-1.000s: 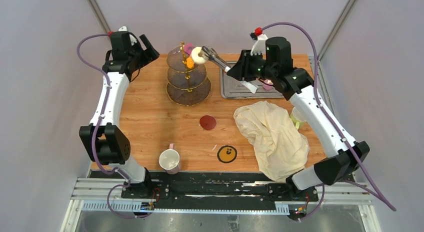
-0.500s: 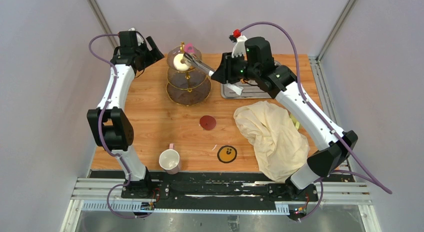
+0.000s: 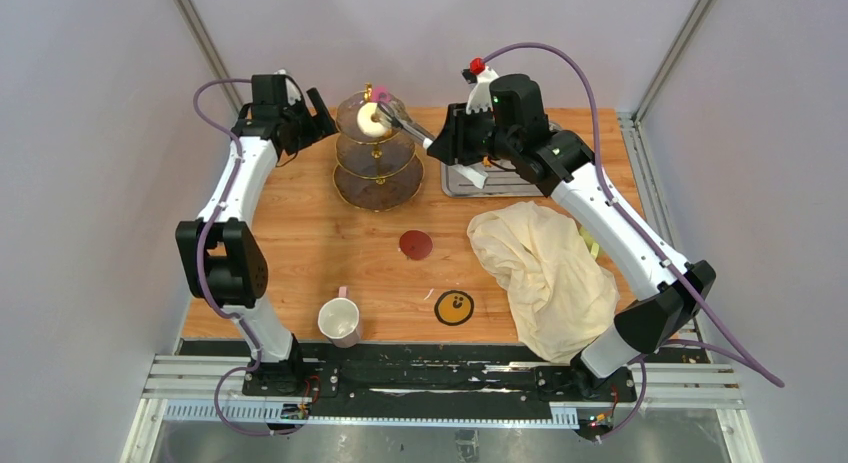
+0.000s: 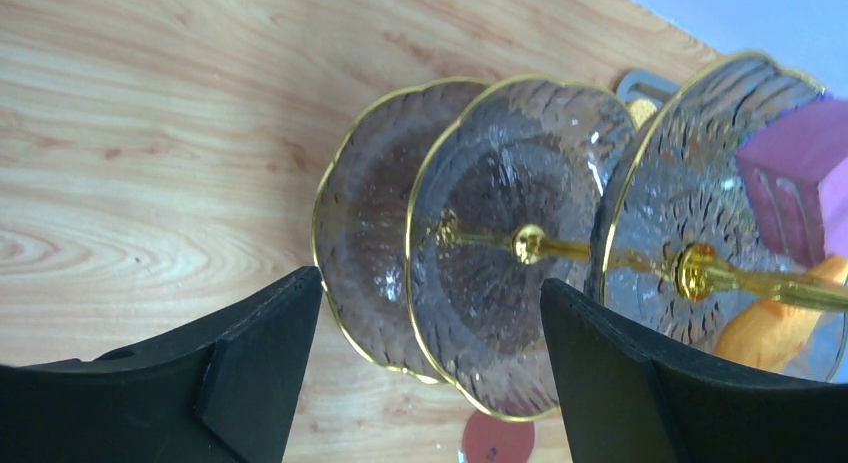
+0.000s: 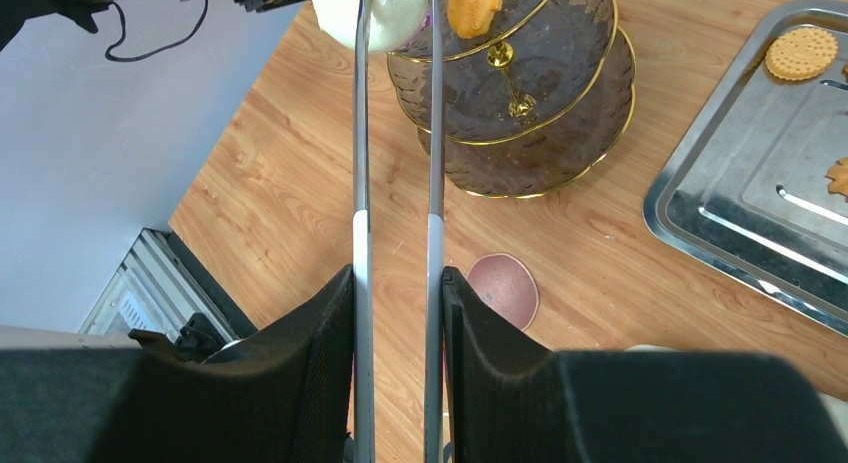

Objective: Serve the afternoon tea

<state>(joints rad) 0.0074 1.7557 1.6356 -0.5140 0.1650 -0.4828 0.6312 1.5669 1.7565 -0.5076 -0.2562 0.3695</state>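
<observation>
The three-tier smoky glass stand (image 3: 377,168) with a gold stem stands at the back middle of the table. My right gripper (image 3: 447,145) is shut on metal tongs (image 3: 410,128), whose tips clamp the white donut (image 3: 372,124) over the top tier. The right wrist view shows the tongs (image 5: 361,183), the donut (image 5: 385,23) and an orange macaron (image 5: 474,5) on the stand (image 5: 540,103). My left gripper (image 3: 322,111) is open and empty just left of the stand (image 4: 500,233). A pink cake (image 4: 790,178) sits on the top tier. One pale mug (image 3: 339,320) stands near the front.
A steel tray (image 3: 470,183) right of the stand holds cookies (image 5: 800,51). A large cream cloth (image 3: 545,263) lies crumpled at the right, half hiding a second mug (image 3: 592,245). A red coaster (image 3: 415,244) and a yellow coaster (image 3: 454,307) lie in the middle.
My right arm has moved a little left, carrying the donut in the tongs further over the stand's top tier. My left gripper has moved right, closer to the stand.
</observation>
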